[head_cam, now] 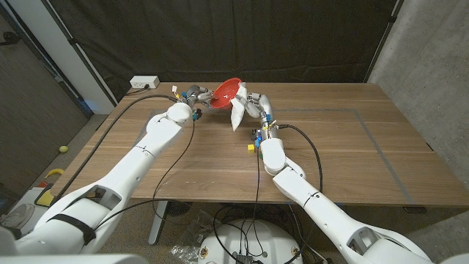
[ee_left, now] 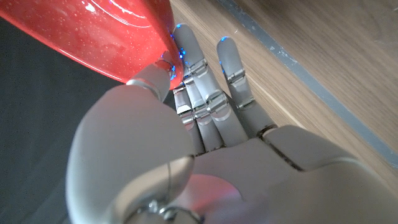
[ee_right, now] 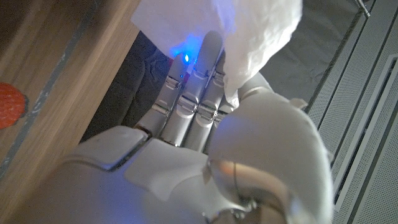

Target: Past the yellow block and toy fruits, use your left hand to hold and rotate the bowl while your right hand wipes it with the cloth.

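Note:
A red bowl [head_cam: 228, 91] hangs tilted above the far middle of the table, and my left hand [head_cam: 196, 97] grips its rim from the left. In the left wrist view the thumb presses on the bowl [ee_left: 106, 37] while the other fingers [ee_left: 208, 93] reach along beside it. My right hand [head_cam: 256, 106] is just right of the bowl and holds a white cloth [head_cam: 239, 112] that hangs down beside the bowl. The cloth [ee_right: 249, 31] is bunched between thumb and fingers [ee_right: 193, 99]. A small yellow block [head_cam: 250, 147] lies on the table near my right forearm.
A red toy fruit [ee_right: 9, 104] lies on the wood beside a grey tape line. A white power strip [head_cam: 144, 81] sits at the table's far left corner. A taped rectangle [head_cam: 370, 136] marks the right half of the table. Dark curtains hang behind.

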### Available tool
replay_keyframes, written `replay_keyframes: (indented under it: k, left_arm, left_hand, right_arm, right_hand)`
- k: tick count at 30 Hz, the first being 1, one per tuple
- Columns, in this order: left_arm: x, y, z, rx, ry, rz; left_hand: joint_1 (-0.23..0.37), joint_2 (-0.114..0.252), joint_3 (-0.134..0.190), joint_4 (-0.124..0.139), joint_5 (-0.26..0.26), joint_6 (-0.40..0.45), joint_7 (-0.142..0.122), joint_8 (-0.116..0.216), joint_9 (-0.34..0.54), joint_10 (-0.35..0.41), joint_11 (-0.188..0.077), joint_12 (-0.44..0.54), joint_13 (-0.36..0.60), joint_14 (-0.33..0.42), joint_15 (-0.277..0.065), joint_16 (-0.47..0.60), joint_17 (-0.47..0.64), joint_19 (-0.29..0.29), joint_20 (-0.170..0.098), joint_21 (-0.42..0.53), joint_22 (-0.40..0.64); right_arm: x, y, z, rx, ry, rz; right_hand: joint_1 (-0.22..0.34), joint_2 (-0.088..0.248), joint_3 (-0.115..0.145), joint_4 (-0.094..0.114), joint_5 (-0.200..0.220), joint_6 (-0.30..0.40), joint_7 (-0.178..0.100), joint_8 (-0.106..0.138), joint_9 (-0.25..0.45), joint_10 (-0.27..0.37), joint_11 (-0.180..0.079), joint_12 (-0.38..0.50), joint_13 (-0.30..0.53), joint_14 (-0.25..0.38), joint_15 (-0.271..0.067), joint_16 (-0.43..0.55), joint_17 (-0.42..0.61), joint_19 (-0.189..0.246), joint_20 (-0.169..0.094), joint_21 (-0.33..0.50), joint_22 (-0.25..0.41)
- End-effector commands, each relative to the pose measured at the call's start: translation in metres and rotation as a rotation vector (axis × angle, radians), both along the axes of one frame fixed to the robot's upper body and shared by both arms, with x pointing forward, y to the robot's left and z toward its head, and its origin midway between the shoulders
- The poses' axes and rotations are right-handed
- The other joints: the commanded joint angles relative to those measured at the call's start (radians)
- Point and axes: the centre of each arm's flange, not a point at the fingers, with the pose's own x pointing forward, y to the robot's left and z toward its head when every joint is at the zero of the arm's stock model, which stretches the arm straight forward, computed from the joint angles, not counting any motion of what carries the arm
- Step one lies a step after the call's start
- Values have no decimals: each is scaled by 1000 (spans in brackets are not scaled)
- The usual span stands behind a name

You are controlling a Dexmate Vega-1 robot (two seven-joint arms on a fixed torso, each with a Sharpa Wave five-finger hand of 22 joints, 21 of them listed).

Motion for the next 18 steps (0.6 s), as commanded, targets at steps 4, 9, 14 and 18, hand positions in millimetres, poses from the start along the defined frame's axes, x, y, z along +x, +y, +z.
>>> replay_keyframes:
  k: [4,9,14,18]
  left_arm:
    - [-3,-3,1,-36,-16,-10]
    - [-6,-1,1,-34,-14,-15]
    - [-8,0,0,-26,-3,-40]
    - [-8,1,-3,-54,1,-85]
  left_hand:
    - [6,16,92,65,3,52,60,-4,-1,-9,-28,2,5,0,-2,-6,-2,-7,-103,7,1]
    - [6,16,93,64,3,53,58,-4,-3,-6,-28,2,2,0,-2,-5,0,-8,-103,7,1]
    - [6,15,94,63,3,52,55,-4,-2,-5,-30,3,4,-1,-2,-5,1,-9,-103,8,1]
    - [7,14,95,62,3,53,55,-3,-1,-2,-29,5,5,0,-2,-4,3,-10,-104,9,1]
  right_arm:
    - [-9,5,-7,-56,-14,-5]
    - [-7,3,-6,-37,-15,-11]
    - [-4,2,-4,-22,-23,-20]
    - [-1,0,-1,1,-27,-32]
  right_hand:
    - [8,-9,-5,6,16,101,-19,-5,3,11,1,2,4,8,-31,-1,4,3,-108,19,-5]
    - [8,-9,-5,7,21,100,-19,-11,2,8,-2,-1,7,9,-31,-5,4,0,-109,26,-9]
    - [10,-8,-5,9,26,94,-18,-21,2,3,0,-9,7,8,-31,-13,4,-4,-109,37,-14]
    - [10,-7,-5,11,28,93,-19,-25,2,0,0,-12,9,9,-31,-17,4,-7,-111,42,-17]
